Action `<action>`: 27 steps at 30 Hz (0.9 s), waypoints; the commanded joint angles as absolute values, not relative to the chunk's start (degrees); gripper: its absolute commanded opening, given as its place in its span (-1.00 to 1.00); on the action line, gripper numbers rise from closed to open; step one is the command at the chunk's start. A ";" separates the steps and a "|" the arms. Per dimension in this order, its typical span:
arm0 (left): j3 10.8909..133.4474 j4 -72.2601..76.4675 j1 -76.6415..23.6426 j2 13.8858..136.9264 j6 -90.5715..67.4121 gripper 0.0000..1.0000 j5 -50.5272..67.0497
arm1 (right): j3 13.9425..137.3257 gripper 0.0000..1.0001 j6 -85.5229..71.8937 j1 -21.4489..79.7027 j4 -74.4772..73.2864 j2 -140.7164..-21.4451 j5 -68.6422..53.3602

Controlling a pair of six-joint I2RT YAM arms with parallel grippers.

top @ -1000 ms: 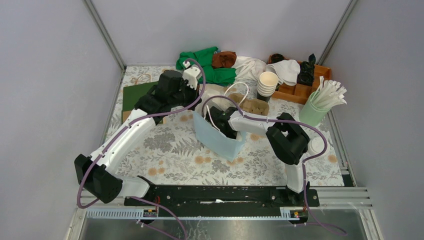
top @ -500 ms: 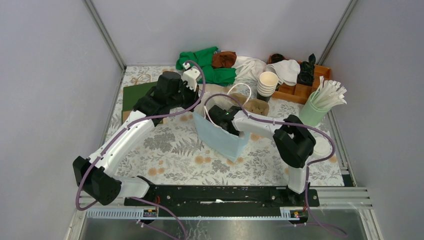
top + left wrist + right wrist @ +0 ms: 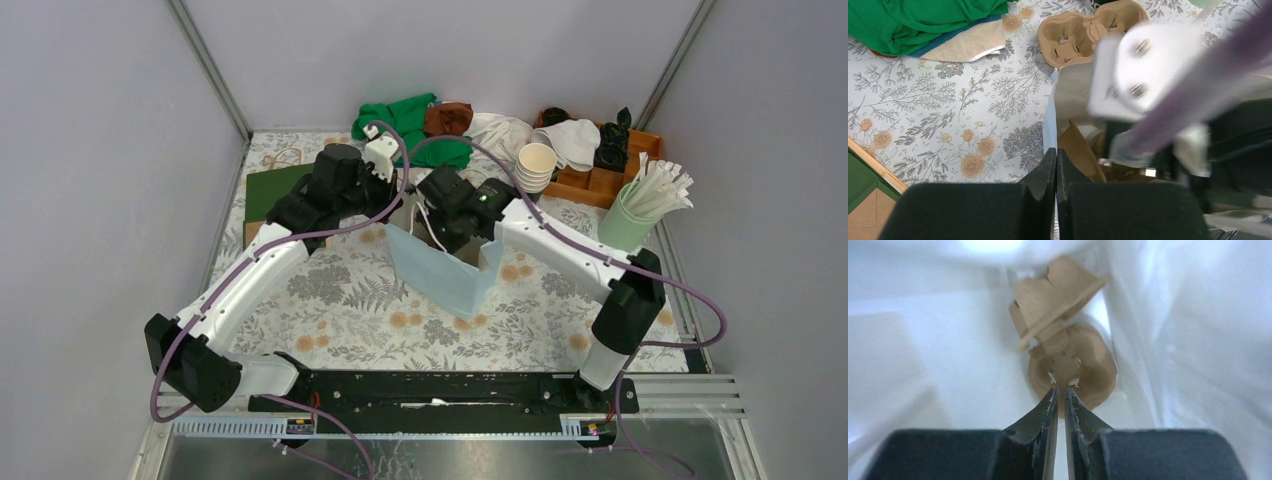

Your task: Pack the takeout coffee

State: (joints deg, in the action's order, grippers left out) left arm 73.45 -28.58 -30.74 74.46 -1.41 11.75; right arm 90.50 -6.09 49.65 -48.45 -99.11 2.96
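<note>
Brown pulp tray (image 3: 1071, 371) inside pale bag (image 3: 923, 365), under barely parted right tool (image 3: 1059, 389)

Blue bag (image 3: 437, 277), cup stack (image 3: 535, 166), green cloth (image 3: 412, 113)

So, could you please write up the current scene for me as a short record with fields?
left gripper: shut, pinching the rim of the blue bag
right gripper: slightly open, down inside the bag, tips well above a pulp tray
second pulp tray: on the table beside the bag
cup stack: upright, behind the bag
lidded coffee: not visible in any view
bag contents: only the tray shows inside
</note>
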 commanded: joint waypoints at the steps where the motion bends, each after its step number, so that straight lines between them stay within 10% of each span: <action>1: 73.59 -25.36 -31.07 72.06 -2.55 -1.00 11.66 | 101.18 -0.64 -5.87 49.43 -53.57 -94.75 3.63; 27: 75.33 -25.38 -31.81 72.66 -0.44 -1.00 11.91 | 106.28 0.76 -8.94 35.57 -55.19 -79.66 6.35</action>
